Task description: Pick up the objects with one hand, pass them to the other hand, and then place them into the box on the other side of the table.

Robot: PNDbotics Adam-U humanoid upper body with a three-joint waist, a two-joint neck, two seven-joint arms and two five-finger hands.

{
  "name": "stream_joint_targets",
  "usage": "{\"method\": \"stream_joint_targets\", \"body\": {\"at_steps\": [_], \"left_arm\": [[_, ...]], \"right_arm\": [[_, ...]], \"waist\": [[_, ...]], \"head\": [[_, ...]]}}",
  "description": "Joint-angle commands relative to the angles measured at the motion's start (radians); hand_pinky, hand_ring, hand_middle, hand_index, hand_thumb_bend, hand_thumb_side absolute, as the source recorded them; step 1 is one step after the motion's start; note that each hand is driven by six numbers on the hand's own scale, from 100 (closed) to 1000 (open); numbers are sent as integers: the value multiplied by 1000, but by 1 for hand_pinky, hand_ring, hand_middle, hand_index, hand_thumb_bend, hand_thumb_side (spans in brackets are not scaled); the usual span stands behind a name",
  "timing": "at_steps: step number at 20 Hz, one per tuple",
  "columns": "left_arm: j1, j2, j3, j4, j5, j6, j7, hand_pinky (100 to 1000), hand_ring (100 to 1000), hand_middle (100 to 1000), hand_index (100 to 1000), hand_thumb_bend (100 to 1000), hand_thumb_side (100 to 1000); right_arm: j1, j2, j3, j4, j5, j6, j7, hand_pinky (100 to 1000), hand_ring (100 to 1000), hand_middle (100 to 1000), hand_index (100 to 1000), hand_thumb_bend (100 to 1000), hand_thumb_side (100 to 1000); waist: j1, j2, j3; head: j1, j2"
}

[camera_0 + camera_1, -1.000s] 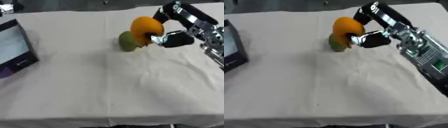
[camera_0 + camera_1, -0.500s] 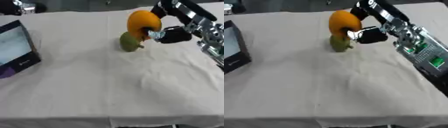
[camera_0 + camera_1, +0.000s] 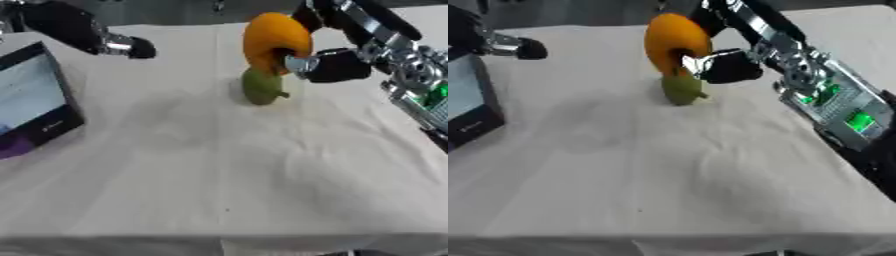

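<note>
My right hand [image 3: 328, 62] held the orange fruit [image 3: 275, 40] in curled fingers, a green fruit [image 3: 262, 88] just below it; my left hand was open and empty.

Orange fruit [image 3: 275, 39]: round, held aloft above table, far centre. Green pear-like fruit [image 3: 262, 89]: on its side on white cloth just below it. Box [image 3: 35, 102]: dark, left edge.
</note>
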Motion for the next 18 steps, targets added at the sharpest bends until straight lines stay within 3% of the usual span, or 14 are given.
{"method": "stream_joint_targets", "body": {"at_steps": [1,18], "left_arm": [[-34,-12,-14,-16,-15,17,-17,816,769,805,863,751,401],[-55,-111,-70,-14,-39,69,-20,836,786,817,867,831,366]], "right_arm": [[-20,-10,-5,-20,3,3,-3,692,617,468,534,222,100],[-22,4,1,-20,17,15,2,689,618,467,533,218,100]], "waist": [[12,-44,6],[22,-42,18]], "head": [[-2,-14],[-9,-10]]}}
